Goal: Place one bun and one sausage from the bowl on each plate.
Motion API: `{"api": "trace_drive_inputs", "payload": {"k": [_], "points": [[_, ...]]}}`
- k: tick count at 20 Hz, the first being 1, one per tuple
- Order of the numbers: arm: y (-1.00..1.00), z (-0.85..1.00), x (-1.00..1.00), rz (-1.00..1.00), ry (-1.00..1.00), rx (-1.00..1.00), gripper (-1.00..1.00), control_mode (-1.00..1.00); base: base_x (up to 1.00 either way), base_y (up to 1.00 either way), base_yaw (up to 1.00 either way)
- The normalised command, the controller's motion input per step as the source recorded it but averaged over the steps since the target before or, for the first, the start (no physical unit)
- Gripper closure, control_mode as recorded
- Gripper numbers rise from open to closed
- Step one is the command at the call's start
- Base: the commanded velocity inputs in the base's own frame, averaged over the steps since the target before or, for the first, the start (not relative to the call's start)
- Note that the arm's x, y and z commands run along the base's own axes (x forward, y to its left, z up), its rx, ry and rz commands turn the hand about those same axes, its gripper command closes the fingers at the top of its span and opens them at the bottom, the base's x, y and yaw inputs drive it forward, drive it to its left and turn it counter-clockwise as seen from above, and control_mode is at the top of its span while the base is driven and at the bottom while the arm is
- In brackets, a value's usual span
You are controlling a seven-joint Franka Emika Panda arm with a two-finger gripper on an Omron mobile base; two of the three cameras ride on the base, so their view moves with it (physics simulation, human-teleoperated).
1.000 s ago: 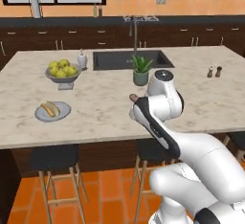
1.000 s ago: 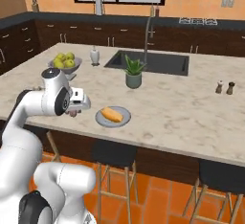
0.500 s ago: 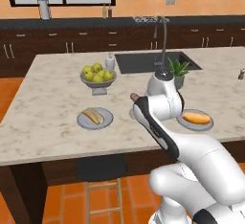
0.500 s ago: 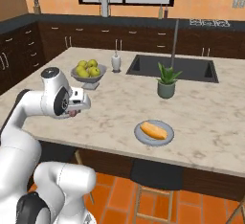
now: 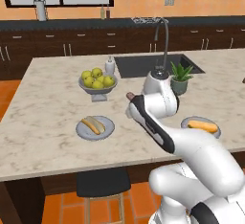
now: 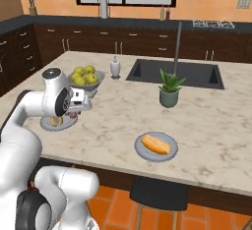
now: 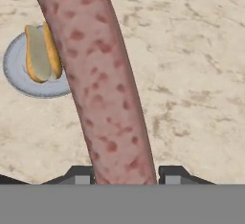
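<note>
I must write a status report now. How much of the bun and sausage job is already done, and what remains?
Done: each plate carries a bun, the left plate and the right plate. Neither bun holds a sausage yet.
In hand: the gripper is shut on a sausage, above the counter near the left plate.
Left: setting this sausage on a plate.

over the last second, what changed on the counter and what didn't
Nothing on the counter itself moved; the base drove left, so the whole view slid. The left plate with its bun, the right plate with its bun and the fruit bowl lie as before. The gripper keeps its jaws shut on the sausage.
</note>
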Motion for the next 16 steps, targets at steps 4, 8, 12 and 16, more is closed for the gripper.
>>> {"api": "trace_drive_inputs", "payload": {"k": [4,8,12,16], "points": [[1.0,-0.33,1.0,0.06,0.08,0.0,1.0,-1.0,0.0,0.0,0.0],[0.99,-0.55,1.0,0.09,0.2,0.0,1.0,-1.0,0.0,0.0,0.0],[0.69,-0.38,0.94,0.08,0.25,0.0,1.0,-1.0,0.0,0.0,0.0],[0.11,-0.31,0.35,0.12,0.11,-0.01,1.0,-1.0,0.0,0.0,0.0]]}}
